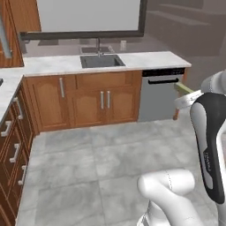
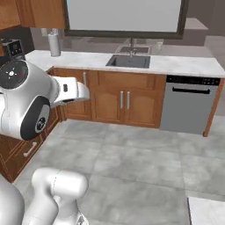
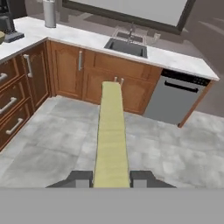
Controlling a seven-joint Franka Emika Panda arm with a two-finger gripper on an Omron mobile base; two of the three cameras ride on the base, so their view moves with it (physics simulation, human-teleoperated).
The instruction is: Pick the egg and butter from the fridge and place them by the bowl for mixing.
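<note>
The two dark fingers (image 3: 81, 178) are clamped on the near end of the butter (image 3: 111, 135), a pale yellow stick that juts straight ahead of them, above the grey tiled floor (image 3: 52, 144), toward the sink (image 3: 126, 47) in the worktop (image 3: 175, 61) beyond.

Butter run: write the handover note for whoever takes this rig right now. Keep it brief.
Gripper: shut on the butter, the stick pointing straight out between the fingers; its end also pokes out past the arm in the left base view.
Surroundings: base faces the sink counter and the dishwasher across open floor.
Done: butter picked up.
Left: carry it to the bowl and set it down, then fetch the egg. The bowl, egg and fridge aren't located from these views.
</note>
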